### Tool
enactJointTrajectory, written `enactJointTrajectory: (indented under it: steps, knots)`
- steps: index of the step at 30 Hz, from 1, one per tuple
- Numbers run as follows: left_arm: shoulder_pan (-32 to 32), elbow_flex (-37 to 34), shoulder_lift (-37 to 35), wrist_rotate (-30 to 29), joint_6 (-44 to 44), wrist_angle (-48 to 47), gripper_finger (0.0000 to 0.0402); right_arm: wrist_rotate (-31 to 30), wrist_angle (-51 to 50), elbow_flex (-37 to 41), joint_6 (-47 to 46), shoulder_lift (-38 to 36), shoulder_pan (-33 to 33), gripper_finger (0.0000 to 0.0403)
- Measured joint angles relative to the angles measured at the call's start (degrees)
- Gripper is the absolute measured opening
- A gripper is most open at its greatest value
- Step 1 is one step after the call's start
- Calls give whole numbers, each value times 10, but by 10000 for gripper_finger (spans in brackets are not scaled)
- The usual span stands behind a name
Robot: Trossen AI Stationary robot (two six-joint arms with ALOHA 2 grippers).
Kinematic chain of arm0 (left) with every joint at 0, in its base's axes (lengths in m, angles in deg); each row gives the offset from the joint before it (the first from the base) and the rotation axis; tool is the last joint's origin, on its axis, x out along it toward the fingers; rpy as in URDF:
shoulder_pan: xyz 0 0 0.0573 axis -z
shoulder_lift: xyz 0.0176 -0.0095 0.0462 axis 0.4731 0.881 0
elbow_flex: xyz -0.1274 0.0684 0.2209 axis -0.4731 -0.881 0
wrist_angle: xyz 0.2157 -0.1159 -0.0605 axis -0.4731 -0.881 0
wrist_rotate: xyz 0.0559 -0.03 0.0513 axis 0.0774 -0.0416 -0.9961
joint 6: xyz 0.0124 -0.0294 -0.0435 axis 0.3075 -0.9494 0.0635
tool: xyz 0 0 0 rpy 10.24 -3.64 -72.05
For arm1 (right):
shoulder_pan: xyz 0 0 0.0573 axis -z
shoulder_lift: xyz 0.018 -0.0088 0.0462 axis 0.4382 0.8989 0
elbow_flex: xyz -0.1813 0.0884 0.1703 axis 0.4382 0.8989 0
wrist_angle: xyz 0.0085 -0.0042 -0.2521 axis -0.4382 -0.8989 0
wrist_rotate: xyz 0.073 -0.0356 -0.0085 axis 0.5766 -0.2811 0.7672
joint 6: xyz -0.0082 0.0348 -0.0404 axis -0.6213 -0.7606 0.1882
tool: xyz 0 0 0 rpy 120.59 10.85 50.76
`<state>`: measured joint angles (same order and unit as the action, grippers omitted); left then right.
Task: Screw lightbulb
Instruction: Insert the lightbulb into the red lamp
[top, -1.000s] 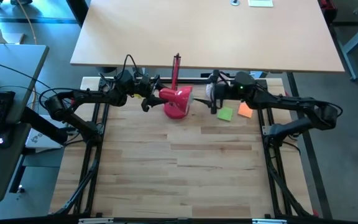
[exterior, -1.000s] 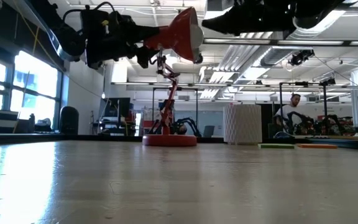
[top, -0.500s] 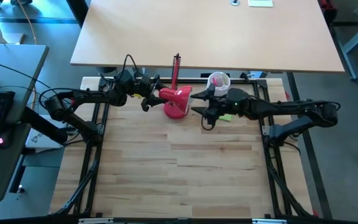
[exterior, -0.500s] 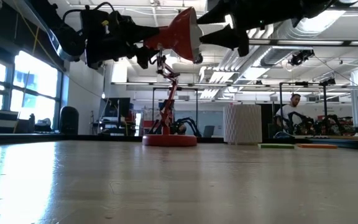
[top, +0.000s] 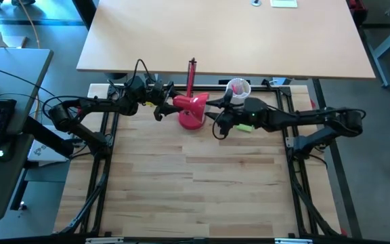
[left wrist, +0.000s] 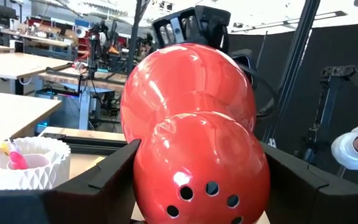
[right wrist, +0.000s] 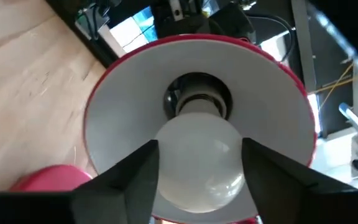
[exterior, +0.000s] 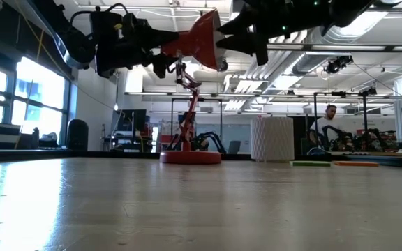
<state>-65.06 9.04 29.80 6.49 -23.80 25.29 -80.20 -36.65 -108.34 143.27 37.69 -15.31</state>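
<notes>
The red desk lamp stands on its round base (top: 190, 122) at the table's far side. Its shade (top: 196, 104) is raised and its mouth faces the table's right. My left gripper (top: 160, 106) holds the shade's rear; this also shows in the low view (exterior: 155, 59). My right gripper (top: 217, 122) is at the shade's mouth, its fingers around the white lightbulb (right wrist: 197, 158). The bulb's silvery screw base (right wrist: 197, 106) points into the dark socket inside the white-lined shade (right wrist: 123, 106). Whether the base sits in the socket I cannot tell. My left gripper pinches the shade's rounded, vented rear part (left wrist: 197, 174) between its two fingers (left wrist: 104, 183), one on each side. It comes level from the table's left. The shade is held up, clear of the table, on the lamp's arm. My right gripper pinches the bulb's globe (right wrist: 166, 162) between its two fingers (right wrist: 129, 177), on opposite sides. It comes about level from the table's right, along the bulb's axis. The bulb is clear of the table, its base toward the socket.
A white perforated pen cup (top: 237, 88) stands just beyond my right arm; it also shows in the low view (exterior: 271, 139). Green (exterior: 311, 164) and orange (exterior: 351, 164) sticky notes lie on the table right of it. A person (exterior: 326, 125) sits in the room behind.
My right gripper has turned and shifted a little at the mouth of the lamp shade. My left gripper and the shade have kept still.
</notes>
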Motion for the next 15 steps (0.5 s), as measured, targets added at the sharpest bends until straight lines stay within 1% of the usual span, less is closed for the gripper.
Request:
enactJointTrajectory:
  steps: [3, 7, 10, 15]
  knots:
    - [0, 0, 0, -1, 0, 0, 257, 33, 9, 0, -46, 1, 13, 187]
    - [0, 0, 0, 1, 2, 0, 257, 81, 27, 1, -180, 1, 25, 182]
    - [0, 0, 0, 2, 4, 0, 257, 111, 45, 1, -313, 1, 36, 182]
    - [0, 0, 0, 1, 6, 0, 257, 149, 74, 1, -592, 2, 64, 181]
